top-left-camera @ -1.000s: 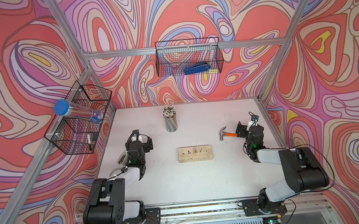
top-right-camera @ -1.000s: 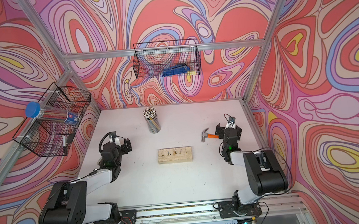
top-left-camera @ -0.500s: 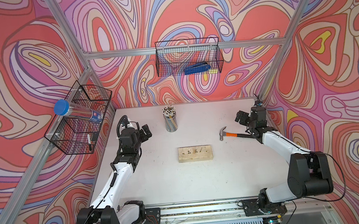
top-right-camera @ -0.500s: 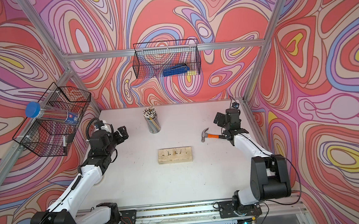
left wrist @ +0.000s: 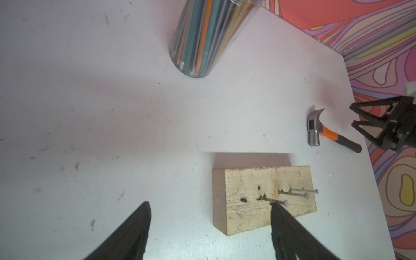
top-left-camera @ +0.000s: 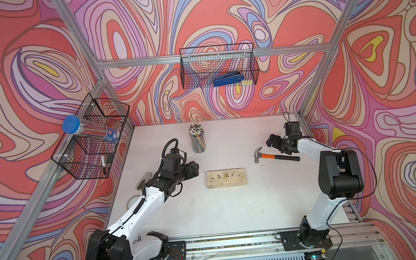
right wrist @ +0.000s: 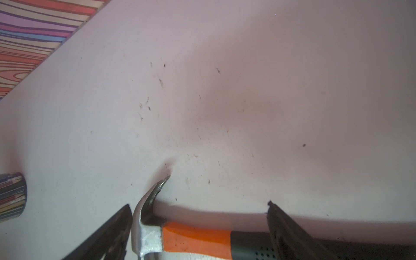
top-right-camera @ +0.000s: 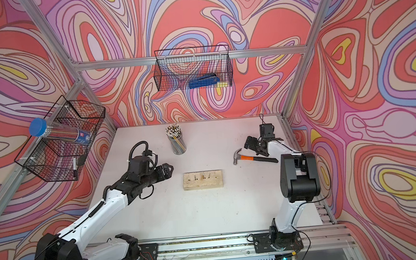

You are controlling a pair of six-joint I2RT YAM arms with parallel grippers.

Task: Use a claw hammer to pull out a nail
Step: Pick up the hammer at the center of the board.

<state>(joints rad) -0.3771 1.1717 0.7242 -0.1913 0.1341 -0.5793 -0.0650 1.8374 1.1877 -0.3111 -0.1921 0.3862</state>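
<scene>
Claw hammer (top-left-camera: 270, 155): flat on white table (top-left-camera: 233, 210), R side. Silver head twd middle, orange-black handle twd R wall. R gripper (right wrist: 199, 205): above and a little behind hammer, jaws wide apart w/ nothing btwn, not squeezing. Fingers up off table, clear of head, not touching. Wood block (top-left-camera: 226, 178): mid table, near hammer, not touching. Nails (left wrist: 292, 194): sticking out of block top. L gripper (left wrist: 209, 204): up off table, near block's L end, jaws wide apart, nothing inside. Cup of pencils (top-left-camera: 197, 141): upright, behind block, twd back wall.
</scene>
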